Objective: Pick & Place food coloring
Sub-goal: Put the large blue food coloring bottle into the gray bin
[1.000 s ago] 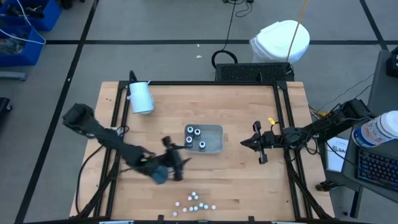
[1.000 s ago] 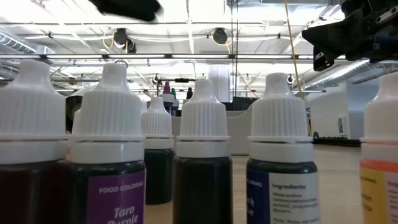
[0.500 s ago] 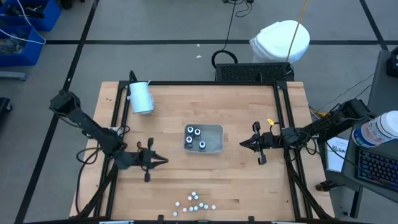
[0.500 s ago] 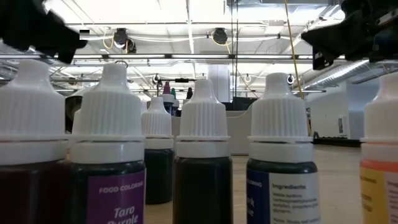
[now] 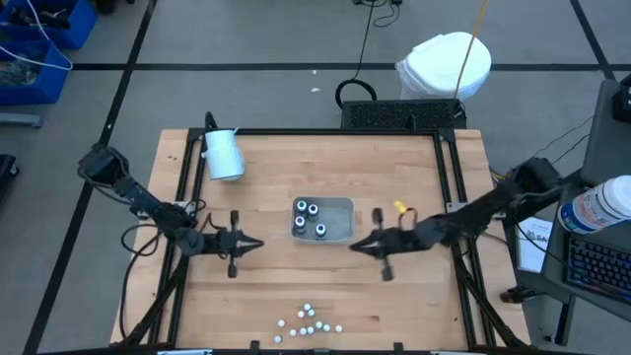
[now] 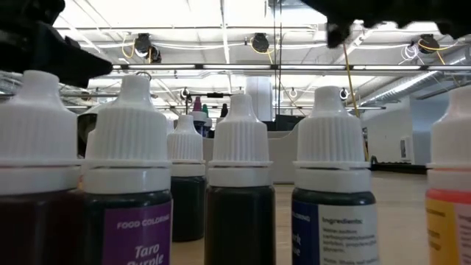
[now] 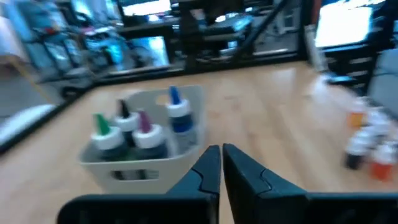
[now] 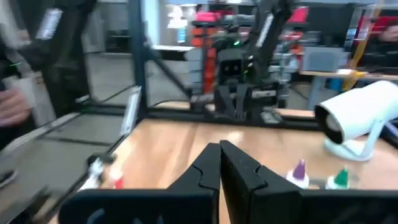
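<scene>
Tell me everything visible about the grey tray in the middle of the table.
The tray is a pale grey, plastic-looking rectangular bin with low walls and rounded corners, sitting flat on the wooden table near its centre. Four food coloring bottles stand upright inside, toward one end; the other end is bare. Neither gripper touches it.

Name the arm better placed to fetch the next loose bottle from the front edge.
Probably right: the right gripper, shut and empty, sits slightly nearer the loose bottles than the left gripper.
</scene>
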You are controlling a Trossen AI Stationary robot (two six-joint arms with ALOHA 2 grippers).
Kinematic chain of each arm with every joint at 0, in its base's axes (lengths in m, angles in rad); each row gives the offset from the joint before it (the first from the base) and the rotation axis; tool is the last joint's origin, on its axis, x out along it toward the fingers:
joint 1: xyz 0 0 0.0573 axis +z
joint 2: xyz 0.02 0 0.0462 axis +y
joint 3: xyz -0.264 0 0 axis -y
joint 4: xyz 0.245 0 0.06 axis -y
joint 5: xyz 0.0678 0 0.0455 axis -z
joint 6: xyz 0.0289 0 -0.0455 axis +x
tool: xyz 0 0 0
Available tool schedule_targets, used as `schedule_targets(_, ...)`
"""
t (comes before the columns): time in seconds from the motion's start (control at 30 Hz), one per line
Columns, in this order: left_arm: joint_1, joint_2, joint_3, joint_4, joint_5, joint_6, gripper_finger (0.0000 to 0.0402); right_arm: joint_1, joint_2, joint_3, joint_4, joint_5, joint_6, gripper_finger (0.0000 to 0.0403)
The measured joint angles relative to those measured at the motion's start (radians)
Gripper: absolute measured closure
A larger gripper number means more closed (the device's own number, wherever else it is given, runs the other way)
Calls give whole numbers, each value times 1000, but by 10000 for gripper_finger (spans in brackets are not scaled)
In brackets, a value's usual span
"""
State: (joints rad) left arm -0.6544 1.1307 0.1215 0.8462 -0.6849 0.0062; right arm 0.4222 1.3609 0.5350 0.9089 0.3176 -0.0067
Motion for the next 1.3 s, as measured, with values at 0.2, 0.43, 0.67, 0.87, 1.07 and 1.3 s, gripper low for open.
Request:
schedule_targets(0.2,29,1,0,-61,-108,-18,354,30,206,229,-104,48,-45,344)
schedule_targets(0.43,35,1,0,-106,-104,-27,353,123,357,513,-387,265,-115,231)
schedule_targets(0.67,39,0,0,-118,-104,-32,353,156,476,634,-515,606,-33,180)
schedule_targets(0.87,39,1,0,-99,-102,-34,353,136,536,633,-517,596,101,177)
schedule_targets(1.07,39,0,0,-59,-93,-31,353,128,545,633,-517,630,52,176)
schedule_targets(1.3,39,0,0,-60,-91,-48,353,125,544,633,-545,823,15,176)
